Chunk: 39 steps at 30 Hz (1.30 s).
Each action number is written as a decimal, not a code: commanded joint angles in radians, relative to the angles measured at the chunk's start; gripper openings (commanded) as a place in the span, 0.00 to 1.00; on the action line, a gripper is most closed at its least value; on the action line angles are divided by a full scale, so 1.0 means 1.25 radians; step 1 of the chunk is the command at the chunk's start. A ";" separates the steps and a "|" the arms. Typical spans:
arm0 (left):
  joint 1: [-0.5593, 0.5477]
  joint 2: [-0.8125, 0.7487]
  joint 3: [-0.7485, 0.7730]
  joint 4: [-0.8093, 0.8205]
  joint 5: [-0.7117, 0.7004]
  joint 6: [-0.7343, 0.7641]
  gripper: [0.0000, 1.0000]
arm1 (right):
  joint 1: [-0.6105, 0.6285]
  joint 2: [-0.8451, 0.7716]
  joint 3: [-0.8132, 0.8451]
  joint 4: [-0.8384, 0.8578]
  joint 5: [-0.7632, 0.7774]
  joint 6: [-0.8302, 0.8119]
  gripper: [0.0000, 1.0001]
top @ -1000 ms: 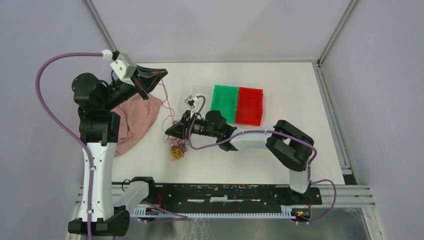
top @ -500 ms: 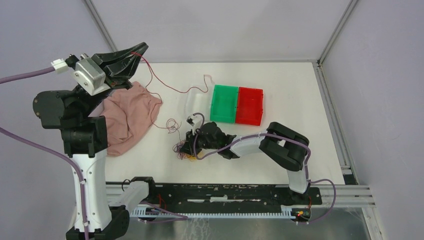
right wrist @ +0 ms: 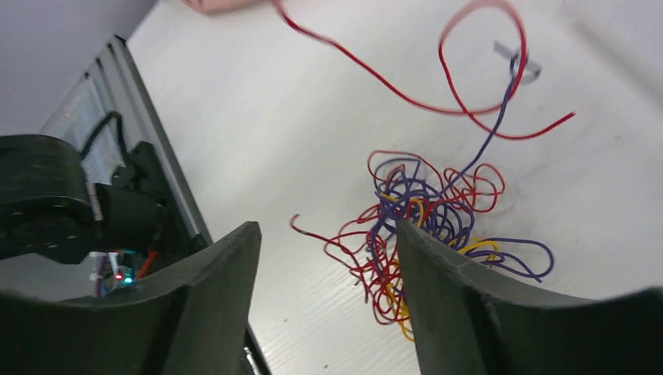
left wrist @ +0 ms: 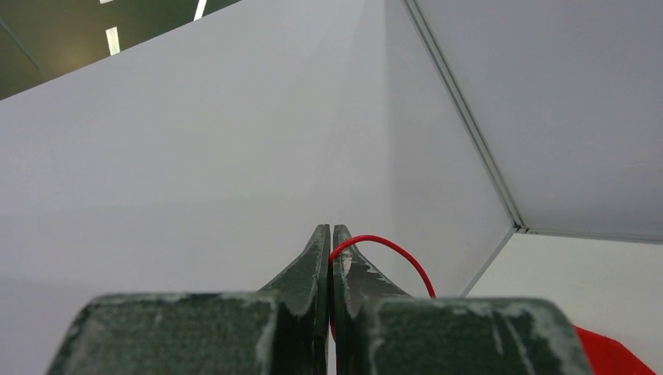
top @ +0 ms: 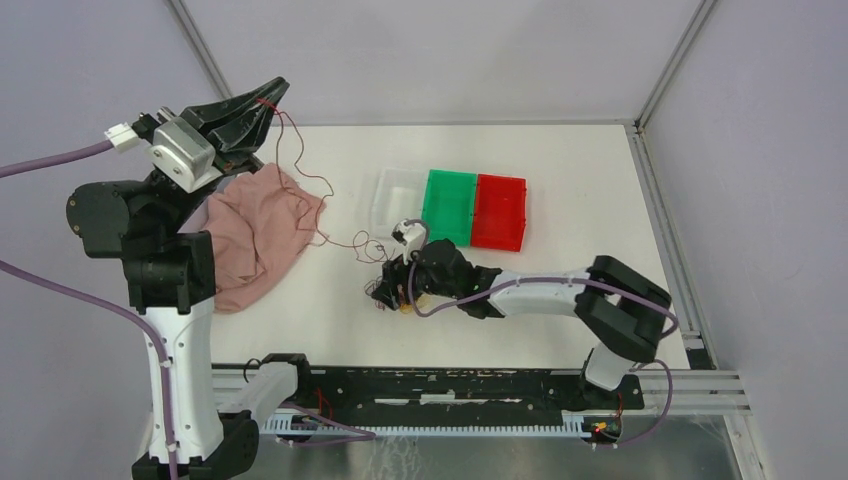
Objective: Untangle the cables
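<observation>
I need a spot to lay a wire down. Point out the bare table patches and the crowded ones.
Bare table: right of the red bin; the strip behind it and the green bin; the near patch between pink cloth and front rail. Crowded: the middle, where the red cable runs to the clump at the right gripper.

We've got the left arm (top: 178, 330) standing tall at the left of the frame. The left gripper (top: 271, 94) is raised to the upper left, fingers pinched together on a red cable (left wrist: 375, 237). The right arm (top: 545, 292) is stretched low toward centre, right gripper (right wrist: 324, 234) fingers spread apart, holding nothing.
</observation>
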 commanded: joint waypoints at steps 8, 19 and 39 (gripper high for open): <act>-0.003 -0.003 -0.029 0.040 0.029 0.139 0.03 | -0.006 -0.262 0.105 -0.192 0.006 -0.180 0.84; -0.003 0.076 0.091 0.168 0.010 0.120 0.03 | -0.006 -0.061 0.315 -0.165 0.001 -0.249 0.90; -0.003 0.156 0.288 0.318 -0.107 0.314 0.03 | -0.012 0.159 0.444 -0.166 0.082 -0.239 0.86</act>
